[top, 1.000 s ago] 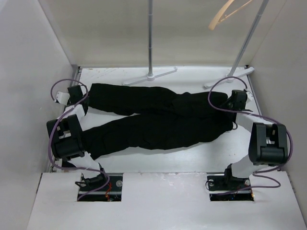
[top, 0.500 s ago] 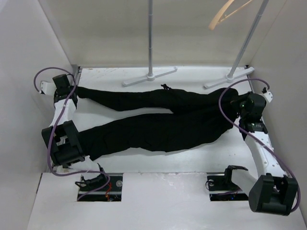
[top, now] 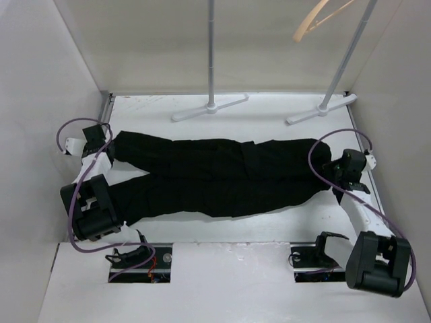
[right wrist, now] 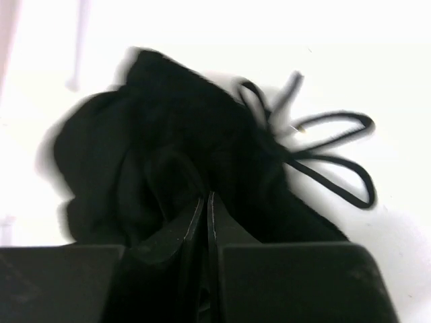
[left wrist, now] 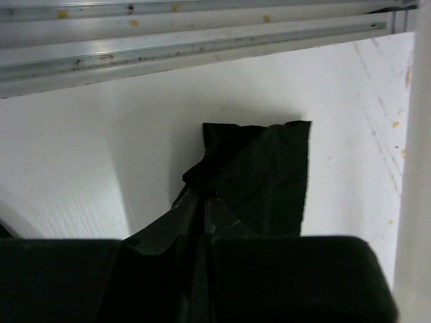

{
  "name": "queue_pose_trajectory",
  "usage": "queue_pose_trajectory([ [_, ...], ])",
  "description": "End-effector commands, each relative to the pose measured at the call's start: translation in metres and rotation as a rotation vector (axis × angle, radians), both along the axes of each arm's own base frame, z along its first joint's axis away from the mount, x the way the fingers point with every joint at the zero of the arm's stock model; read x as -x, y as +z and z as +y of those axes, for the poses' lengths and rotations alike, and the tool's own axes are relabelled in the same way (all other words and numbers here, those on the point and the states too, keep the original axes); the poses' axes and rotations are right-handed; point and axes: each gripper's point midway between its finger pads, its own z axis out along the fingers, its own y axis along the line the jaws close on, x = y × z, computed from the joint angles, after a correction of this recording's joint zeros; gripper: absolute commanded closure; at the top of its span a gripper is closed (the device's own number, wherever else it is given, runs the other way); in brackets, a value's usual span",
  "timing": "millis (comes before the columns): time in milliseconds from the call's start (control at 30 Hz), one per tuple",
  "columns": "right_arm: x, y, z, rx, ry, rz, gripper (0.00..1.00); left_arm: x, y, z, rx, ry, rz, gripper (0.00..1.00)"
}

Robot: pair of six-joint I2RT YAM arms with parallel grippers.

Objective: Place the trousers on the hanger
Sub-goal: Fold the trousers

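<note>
Since half a second ago, both arms have drawn inward; the trousers (top: pixel 215 176) lie straighter on the surface (top: pixel 269 111), well apart from the hanger (top: pixel 313 20). Left wrist: left pincer (left wrist: pixel 204 202) clamped on a leg cuff. Right wrist: right pincer (right wrist: pixel 205 198) clamped on the waistband, beside the drawstring (right wrist: pixel 296 159).

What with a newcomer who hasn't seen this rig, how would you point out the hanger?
At the far right corner of the table, a slanted white pole rises. Beside its upper part hangs the hanger: slim, curved, pale tan wood, unlike the straight white poles and black trousers below.
</note>
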Motion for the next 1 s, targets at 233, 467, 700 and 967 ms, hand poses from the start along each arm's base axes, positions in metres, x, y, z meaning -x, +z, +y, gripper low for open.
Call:
queue_pose_trajectory([
  [233, -0.061, 0.162, 0.005, 0.04, 0.058, -0.434, 0.91, -0.088, 0.219, -0.027, -0.122, -0.118, -0.487, 0.95],
  [467, -0.054, 0.246, 0.014, 0.036, 0.146, -0.655, 0.91, -0.092, 0.279, -0.026, -0.131, -0.156, -0.626, 0.95],
  [700, -0.032, 0.09, 0.009, -0.074, 0.035, -0.368, 0.92, -0.069, 0.169, -0.008, -0.081, -0.086, -0.504, 0.94],
  [967, -0.046, 0.065, 0.018, 0.021, 0.124, -0.227, 0.54, -0.028, 0.024, 0.006, 0.054, 0.04, -0.237, 0.73],
])
